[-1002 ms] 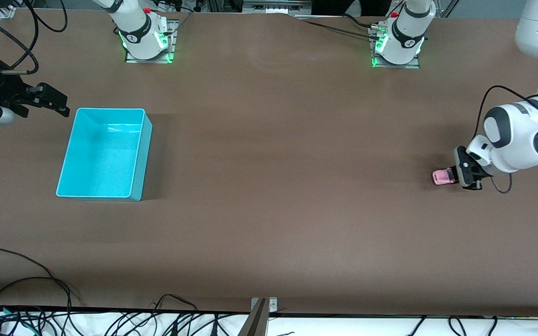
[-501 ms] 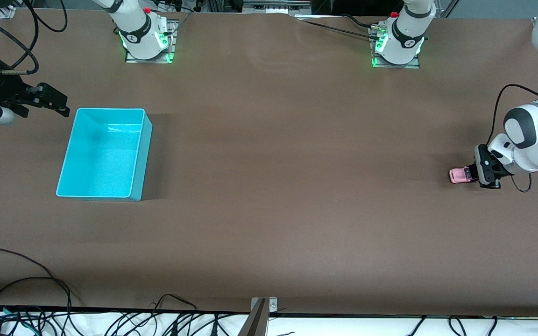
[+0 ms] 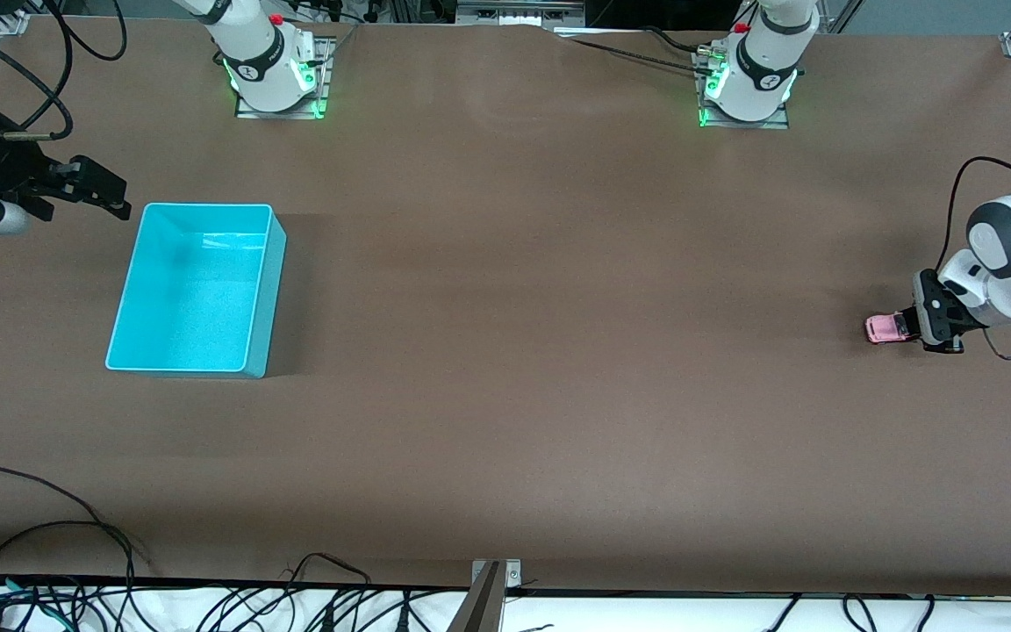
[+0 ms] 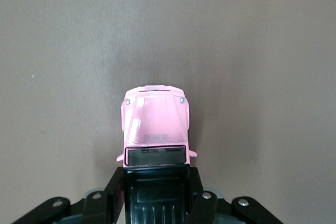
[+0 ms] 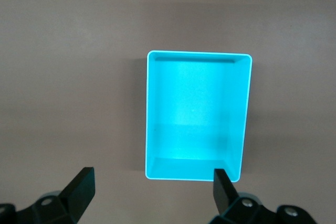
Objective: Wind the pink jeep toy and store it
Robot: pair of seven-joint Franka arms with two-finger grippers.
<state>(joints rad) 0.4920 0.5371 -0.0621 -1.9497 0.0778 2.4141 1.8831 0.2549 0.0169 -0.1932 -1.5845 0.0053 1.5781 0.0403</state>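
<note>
Jeep first: at the front view's right edge we see the pink jeep toy (image 3: 885, 329), light pink with a black rear top, on the table (image 3: 514, 351), clamped by our left gripper (image 3: 909, 328). At upper left, our right gripper (image 3: 111, 200) waits with fingers apart beside the turquoise bin (image 3: 265, 298).

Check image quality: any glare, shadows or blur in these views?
Front view: even light, soft shadow beside the turquoise bin, green glow at both arm bases. Left wrist view: sharp, pink jeep toy in the shut left claw, small glints on its hood. Right wrist view: pale sheen on the bin floor; open right claw dark.
</note>
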